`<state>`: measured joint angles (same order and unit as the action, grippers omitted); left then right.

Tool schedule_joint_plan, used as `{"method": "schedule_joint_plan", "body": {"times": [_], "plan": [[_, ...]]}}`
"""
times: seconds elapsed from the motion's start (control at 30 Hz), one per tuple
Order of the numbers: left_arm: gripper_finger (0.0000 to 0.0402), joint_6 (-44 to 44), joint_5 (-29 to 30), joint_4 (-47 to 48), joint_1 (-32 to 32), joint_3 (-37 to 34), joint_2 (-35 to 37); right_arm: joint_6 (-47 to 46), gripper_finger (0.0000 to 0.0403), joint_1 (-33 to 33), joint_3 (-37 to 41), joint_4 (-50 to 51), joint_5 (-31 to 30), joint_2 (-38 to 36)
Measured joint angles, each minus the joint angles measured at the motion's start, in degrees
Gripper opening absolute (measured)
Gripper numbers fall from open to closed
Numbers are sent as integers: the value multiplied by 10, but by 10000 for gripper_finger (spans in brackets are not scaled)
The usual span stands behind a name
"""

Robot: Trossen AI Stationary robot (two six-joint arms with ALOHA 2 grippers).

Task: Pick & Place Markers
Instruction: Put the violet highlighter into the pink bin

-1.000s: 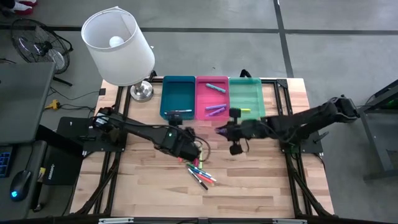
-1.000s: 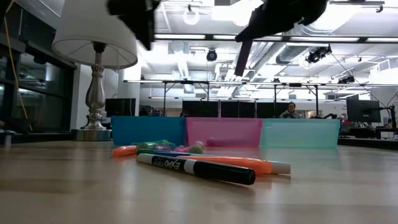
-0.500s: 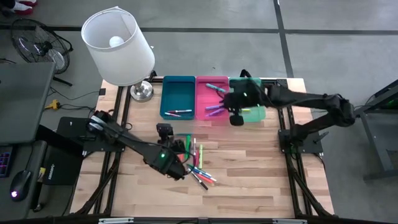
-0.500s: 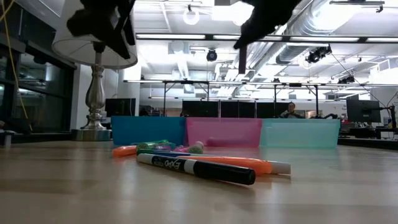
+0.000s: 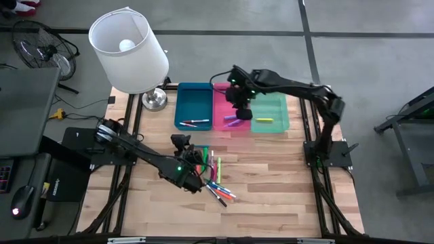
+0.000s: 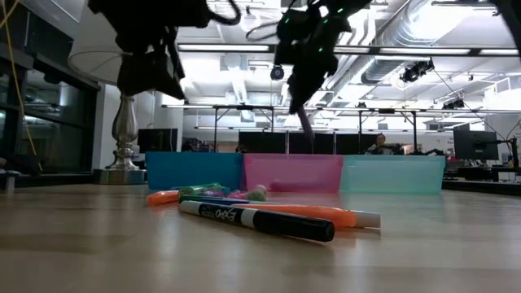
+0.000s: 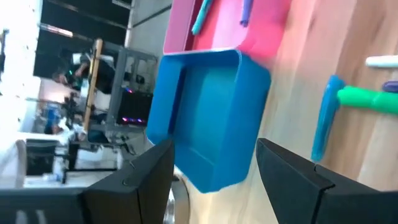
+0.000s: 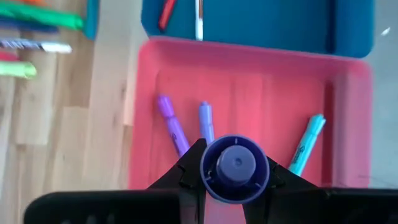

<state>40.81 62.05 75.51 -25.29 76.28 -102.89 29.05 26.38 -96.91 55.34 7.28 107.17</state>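
High view. The right end effector hangs over the pink tray, the middle of three trays at the counter's far edge, with the blue tray and green tray on either side. The left end effector hovers at mid-counter beside the loose markers, which lie in a heap toward the near edge. A lamp stands at the far left corner.

Low view. The purple marker hangs nearly upright from the right end effector, its lower end just above the tray walls. A good release probably calls for lowering it first, so that it does not bounce out.

Left wrist view. The left end effector's fingers stand wide apart and hold nothing; the blue tray lies ahead.

Right wrist view. The right end effector is closed on the purple marker, seen cap-end on, directly above the pink tray's floor. Two purple markers and a teal marker already lie there; dropping it into the bare patch between them looks safest.
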Motion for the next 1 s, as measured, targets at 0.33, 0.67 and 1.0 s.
{"method": "schedule_joint_plan", "body": {"times": [0.33, 0.67, 1.0], "plan": [[220, -174, -150, -379, 52, -244, 210, 36, 54, 14, -89, 52, 1, 82], [220, -260, -247, -780, 81, -511, 404, 49, 54, 15, -91, 47, 6, 84], [220, -301, -270, -938, 81, -552, 409, 45, 54, 15, -92, 53, 26, 124]]}}
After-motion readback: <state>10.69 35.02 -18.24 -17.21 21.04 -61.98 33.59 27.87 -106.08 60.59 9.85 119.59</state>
